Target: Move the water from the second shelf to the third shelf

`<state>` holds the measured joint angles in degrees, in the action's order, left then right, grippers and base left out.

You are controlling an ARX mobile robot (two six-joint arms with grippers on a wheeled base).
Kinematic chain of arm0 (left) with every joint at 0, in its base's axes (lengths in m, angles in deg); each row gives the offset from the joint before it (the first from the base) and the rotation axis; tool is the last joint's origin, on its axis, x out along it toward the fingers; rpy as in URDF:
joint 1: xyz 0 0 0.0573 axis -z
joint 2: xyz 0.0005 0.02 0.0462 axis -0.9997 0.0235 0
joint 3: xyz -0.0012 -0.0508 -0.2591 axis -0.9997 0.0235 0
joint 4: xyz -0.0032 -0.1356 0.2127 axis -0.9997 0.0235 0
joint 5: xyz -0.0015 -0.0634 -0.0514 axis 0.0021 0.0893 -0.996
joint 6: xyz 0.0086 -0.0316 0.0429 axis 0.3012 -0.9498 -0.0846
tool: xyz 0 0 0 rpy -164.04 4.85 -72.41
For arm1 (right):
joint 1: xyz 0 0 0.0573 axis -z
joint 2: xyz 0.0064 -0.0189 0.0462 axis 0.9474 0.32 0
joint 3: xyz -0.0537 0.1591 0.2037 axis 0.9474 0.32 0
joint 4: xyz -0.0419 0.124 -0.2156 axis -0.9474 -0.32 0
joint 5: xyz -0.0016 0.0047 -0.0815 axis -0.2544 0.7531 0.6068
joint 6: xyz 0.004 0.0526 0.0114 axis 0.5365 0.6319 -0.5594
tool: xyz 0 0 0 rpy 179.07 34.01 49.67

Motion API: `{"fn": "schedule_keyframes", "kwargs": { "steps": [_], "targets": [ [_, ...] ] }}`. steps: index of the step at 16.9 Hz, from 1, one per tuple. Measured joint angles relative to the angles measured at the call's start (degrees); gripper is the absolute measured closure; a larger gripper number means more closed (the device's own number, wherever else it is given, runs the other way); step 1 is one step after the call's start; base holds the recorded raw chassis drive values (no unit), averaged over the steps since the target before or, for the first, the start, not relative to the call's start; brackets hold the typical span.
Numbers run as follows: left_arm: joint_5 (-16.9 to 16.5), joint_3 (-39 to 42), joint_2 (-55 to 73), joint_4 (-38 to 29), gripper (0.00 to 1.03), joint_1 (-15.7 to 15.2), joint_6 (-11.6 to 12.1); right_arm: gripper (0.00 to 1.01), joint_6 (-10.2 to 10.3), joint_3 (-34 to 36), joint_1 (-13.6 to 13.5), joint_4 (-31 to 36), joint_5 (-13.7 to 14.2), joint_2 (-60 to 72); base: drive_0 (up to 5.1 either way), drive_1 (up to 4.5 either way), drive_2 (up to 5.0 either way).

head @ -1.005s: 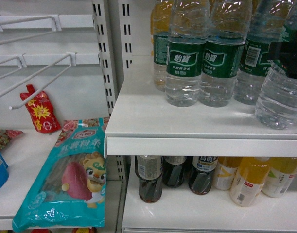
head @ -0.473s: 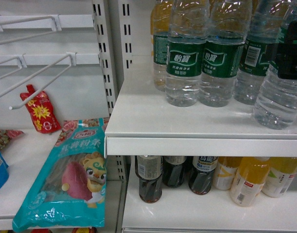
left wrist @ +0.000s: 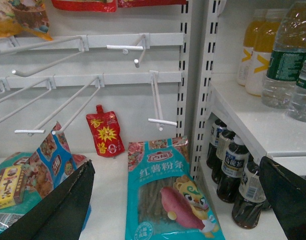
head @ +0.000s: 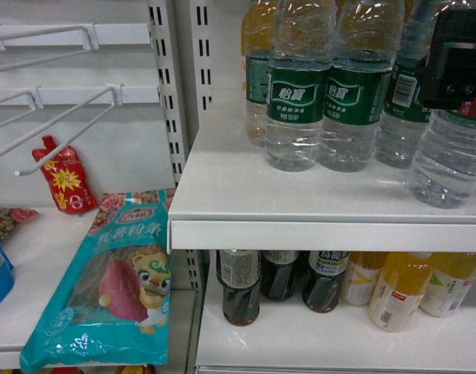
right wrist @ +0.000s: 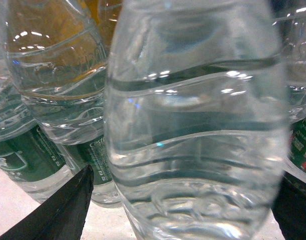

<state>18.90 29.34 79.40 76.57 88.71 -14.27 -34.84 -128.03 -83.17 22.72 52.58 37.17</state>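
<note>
Up on the white shelf (head: 300,199) the right pincer (head: 454,70) sits as a black block against the upper part of the rightmost water bottle (head: 448,160), which stands on the shelf at the right end of a cluster of green-labelled bottles (head: 298,93). From the right wrist the same bottle (right wrist: 198,130) fills the frame between two dark fingers (right wrist: 57,210) spread to either side of it; whether they press its ribbed wall I cannot tell, so the grip stays uncertain. The left pincer (left wrist: 178,210) hangs wide open with nothing in it, its black fingers (left wrist: 52,210) framing a teal packet (left wrist: 168,195) lying on the lower surface. Below the water, dark cola bottles (head: 241,284) and orange juice bottles (head: 401,288) stand on the next shelf down. A red pouch (head: 64,175) leans against the back panel beneath white wire hooks (head: 62,117).
</note>
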Motion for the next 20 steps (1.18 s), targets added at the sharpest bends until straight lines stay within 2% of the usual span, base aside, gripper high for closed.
{"fn": "schedule_keyframes", "kwargs": {
  "steps": [2, 9, 12, 14, 17, 20],
  "targets": [
    [0.0, 0.0, 0.0, 0.0, 0.05, 0.0, 0.0, 0.03, -0.1, 0.8, 0.5, -0.5, -0.6, -1.9, 0.0, 0.00, 0.0],
    [0.0, 0.0, 0.0, 0.0, 0.05, 0.0, 0.0, 0.03, -2.4, 3.2, 0.7, -2.8, -1.9, -5.2, 0.0, 0.00, 0.0],
    [0.0, 0.0, 0.0, 0.0, 0.05, 0.0, 0.0, 0.03, -2.8, 4.1, 0.7, -3.8, -3.4, -7.0, 0.0, 0.00, 0.0],
    [0.0, 0.0, 0.0, 0.0, 0.05, 0.0, 0.0, 0.03, -3.8, 5.6, 0.7, -4.6, -3.9, -9.3, 0.0, 0.00, 0.0],
    [0.0, 0.0, 0.0, 0.0, 0.05, 0.0, 0.0, 0.03, -4.9, 7.6, 2.6, -6.6, -3.8, -13.5, 0.0, 0.00, 0.0],
    [0.0, 0.0, 0.0, 0.0, 0.05, 0.0, 0.0, 0.03, -4.9, 10.6, 3.7, -9.6, -4.8, -20.8, 0.0, 0.00, 0.0]
  ]
}}
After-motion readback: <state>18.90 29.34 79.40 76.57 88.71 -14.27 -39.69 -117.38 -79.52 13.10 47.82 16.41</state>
